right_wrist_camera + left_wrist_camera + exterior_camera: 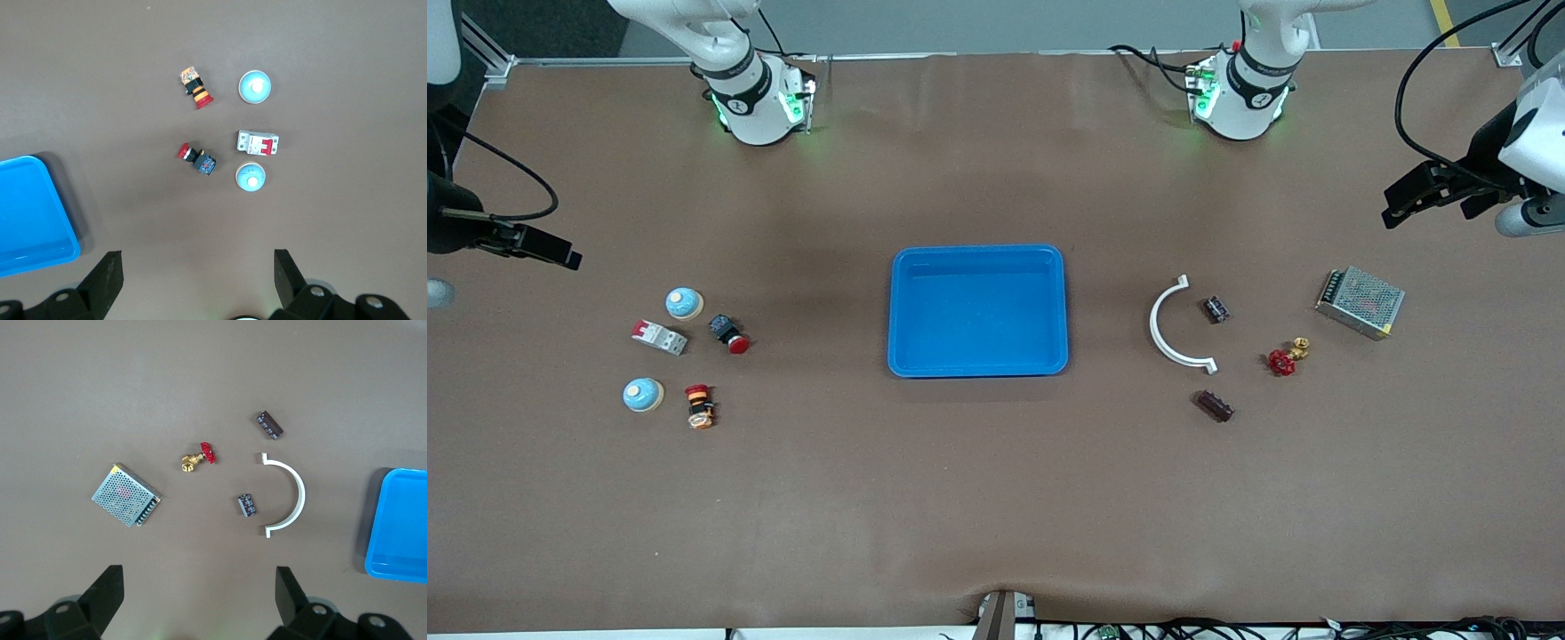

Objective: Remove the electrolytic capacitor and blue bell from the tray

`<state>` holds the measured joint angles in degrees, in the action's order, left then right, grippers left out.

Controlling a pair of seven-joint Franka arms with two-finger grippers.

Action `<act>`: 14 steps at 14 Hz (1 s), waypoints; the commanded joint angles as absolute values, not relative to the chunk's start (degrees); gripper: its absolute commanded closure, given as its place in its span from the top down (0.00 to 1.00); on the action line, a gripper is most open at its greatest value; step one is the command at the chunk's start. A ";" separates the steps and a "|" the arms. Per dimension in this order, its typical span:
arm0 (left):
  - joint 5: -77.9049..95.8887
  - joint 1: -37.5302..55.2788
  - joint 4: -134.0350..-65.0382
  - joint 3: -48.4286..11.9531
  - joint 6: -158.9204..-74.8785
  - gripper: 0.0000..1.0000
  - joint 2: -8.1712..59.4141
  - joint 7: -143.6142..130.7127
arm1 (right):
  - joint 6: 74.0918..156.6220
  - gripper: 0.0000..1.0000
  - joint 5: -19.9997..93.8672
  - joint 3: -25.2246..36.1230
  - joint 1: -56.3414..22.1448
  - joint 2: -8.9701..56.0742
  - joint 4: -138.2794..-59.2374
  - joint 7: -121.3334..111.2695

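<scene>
Both my grippers hang open and empty: the left gripper (1436, 191) over bare mat at its end of the table, the right gripper (538, 247) likewise. The shallow bright-blue plastic tray (977, 256) sits mid-table with nothing in it. Two small dark electrolytic capacitors (1216, 309) and two pale-blue dome bells (683, 303) already lie outside. They look light, rigid, probably slippery; I'd pinch the sides. Plenty of room around.

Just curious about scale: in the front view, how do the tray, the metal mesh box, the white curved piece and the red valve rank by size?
1. tray
2. white curved piece
3. mesh box, close to the curved piece, so unsure
4. red valve
</scene>
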<state>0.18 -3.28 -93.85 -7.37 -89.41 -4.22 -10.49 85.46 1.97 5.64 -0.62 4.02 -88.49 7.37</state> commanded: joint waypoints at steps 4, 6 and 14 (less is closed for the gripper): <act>0.88 -3.52 -93.16 -7.65 -89.65 1.00 -4.22 -10.55 | 79.90 1.00 2.55 6.15 -1.50 4.39 -78.07 7.38; 0.88 -3.52 -93.25 -7.65 -89.82 1.00 -4.13 -10.63 | 77.79 1.00 2.37 5.37 -1.32 4.48 -74.55 7.56; 0.97 -3.52 -93.43 -7.65 -91.23 1.00 -4.22 -10.55 | 77.87 1.00 2.55 5.54 -0.79 4.83 -72.77 7.12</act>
